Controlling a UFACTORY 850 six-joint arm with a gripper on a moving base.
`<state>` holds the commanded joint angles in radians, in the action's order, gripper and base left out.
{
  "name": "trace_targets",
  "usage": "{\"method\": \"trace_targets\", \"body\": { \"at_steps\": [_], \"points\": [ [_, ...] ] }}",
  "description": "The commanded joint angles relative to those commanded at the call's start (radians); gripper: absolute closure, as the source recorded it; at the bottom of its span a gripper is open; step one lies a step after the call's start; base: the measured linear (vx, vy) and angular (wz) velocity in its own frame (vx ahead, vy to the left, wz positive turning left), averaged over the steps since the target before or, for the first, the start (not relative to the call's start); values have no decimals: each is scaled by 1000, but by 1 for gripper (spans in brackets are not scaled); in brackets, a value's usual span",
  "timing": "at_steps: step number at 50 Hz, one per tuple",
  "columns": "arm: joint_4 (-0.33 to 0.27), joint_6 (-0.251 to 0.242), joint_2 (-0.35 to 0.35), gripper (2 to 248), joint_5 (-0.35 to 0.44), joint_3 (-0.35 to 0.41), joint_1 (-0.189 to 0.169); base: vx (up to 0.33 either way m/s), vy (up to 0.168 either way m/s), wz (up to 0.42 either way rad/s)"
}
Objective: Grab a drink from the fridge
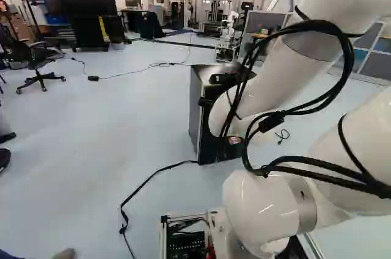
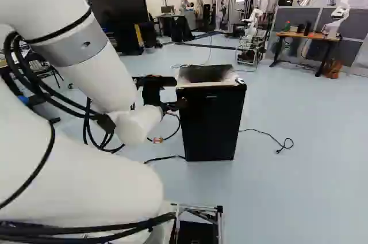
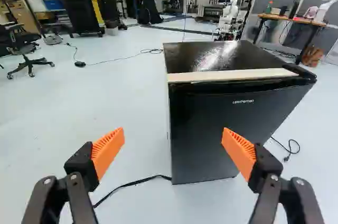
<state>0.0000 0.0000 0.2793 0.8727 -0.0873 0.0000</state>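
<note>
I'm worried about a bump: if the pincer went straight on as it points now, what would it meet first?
Likely the black fridge, near the upright edge of its door: one orange pad lines up with that door, the other with floor beside it. Depth is unclear.

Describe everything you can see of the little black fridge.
The fridge is a boxy black cabinet, upright on the floor. Its door looks shut and carries small pale lettering. The top is glossy and catches the light, with a pale strip along its front edge. A black cable meets its foot. It stands ahead of the open fingers, which don't appear to touch it.
</note>
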Motion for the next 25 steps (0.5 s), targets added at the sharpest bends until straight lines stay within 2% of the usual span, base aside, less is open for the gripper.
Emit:
{"method": "trace_targets", "body": {
  "at_steps": [25],
  "points": [
    [0, 0, 0, 3, 0, 0, 0, 0, 0, 0]
  ]
}}
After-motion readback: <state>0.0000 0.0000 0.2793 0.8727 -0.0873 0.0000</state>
